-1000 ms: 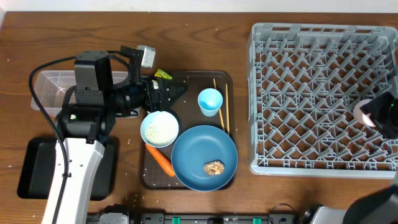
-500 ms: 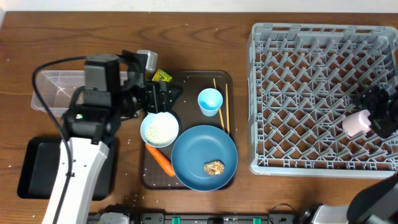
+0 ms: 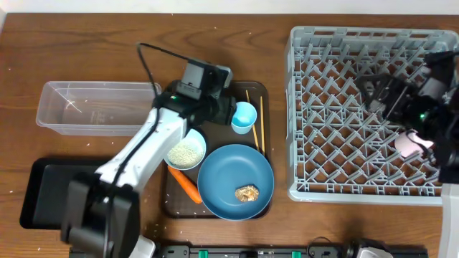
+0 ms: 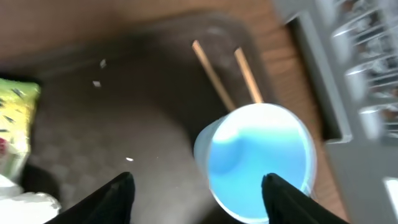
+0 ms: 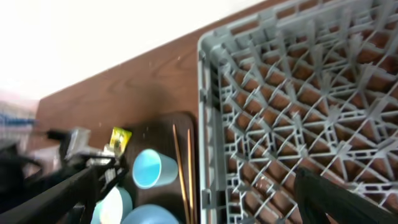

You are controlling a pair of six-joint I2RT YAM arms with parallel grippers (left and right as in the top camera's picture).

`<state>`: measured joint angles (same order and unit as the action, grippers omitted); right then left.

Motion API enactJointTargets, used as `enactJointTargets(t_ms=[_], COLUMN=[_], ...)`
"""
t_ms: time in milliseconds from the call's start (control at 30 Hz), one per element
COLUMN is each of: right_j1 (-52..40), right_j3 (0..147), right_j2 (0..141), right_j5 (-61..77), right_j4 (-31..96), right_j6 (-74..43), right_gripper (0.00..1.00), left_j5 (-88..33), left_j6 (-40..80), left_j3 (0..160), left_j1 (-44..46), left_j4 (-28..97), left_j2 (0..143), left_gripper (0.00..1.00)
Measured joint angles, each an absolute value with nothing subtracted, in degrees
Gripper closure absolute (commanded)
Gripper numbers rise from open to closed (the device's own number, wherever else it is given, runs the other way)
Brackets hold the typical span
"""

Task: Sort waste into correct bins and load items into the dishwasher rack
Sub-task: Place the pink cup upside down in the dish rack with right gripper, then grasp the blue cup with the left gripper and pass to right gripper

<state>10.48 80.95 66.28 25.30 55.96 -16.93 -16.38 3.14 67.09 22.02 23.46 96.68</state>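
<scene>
My left gripper (image 3: 229,113) is open just left of the upright light blue cup (image 3: 243,117) on the brown serving tray. In the left wrist view my open jaws (image 4: 198,182) are short of the cup (image 4: 258,158), with the chopsticks (image 4: 214,74) beyond it and the yellow-green wrapper (image 4: 15,124) at the left. My right gripper (image 3: 384,97) is open and empty over the grey dishwasher rack (image 3: 337,172). The pink cup (image 3: 409,145) lies in the rack. The blue plate (image 3: 222,175) holds a brown food lump (image 3: 248,193). The bowl (image 3: 184,150) holds rice. The carrot (image 3: 185,184) lies beside it.
The clear tub (image 3: 93,107) stands at the left and the black tray (image 3: 36,193) at the lower left. The right wrist view looks down on the rack (image 5: 298,93), the light blue cup (image 5: 152,168) and the chopsticks (image 5: 183,162).
My left arm swung right from beside the tub to the light blue cup. My right gripper let go of the pink cup in the rack and drew back towards the rack's far side.
</scene>
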Motion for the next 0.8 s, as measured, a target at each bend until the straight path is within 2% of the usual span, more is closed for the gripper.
enactJointTargets(t_ms=[100,167,267,333,400,633,800], right_j1=[9.1,9.1,9.1,9.0,9.0,9.0,9.1], right_j3=[80.9,80.9,80.9,80.9,80.9,80.9,80.8], right_j2=[67.1,67.6,68.2,68.5,69.0,72.4,74.4], right_j5=[24.0,23.5,22.9,22.6,22.2,21.8,23.3], right_j4=[56.2,56.3,56.3,56.4,57.1,59.5,59.4], right_j6=[-16.9,-16.9,-16.9,-16.9,-16.9,-16.6,-13.7], right_gripper=[0.07,0.07,0.07,0.07,0.07,0.09,0.11], left_j5=[-15.8,-15.5,-15.1,-15.0,-15.0,-17.6,-24.1], left_j6=[3.2,3.6,4.5,4.8,5.0,4.9,5.6], left_j3=[67.1,67.1,67.1,67.1,67.1,67.1,67.1], left_j1=[22.2,22.2,22.2,22.2,22.3,21.8,18.5], left_j4=[22.7,22.2,21.8,21.8,22.0,23.4,25.1], left_j2=[100.0,101.4,103.1,103.9,104.7,102.7,91.6], left_gripper=[0.42,0.52,0.55,0.66,0.93,0.94,0.94])
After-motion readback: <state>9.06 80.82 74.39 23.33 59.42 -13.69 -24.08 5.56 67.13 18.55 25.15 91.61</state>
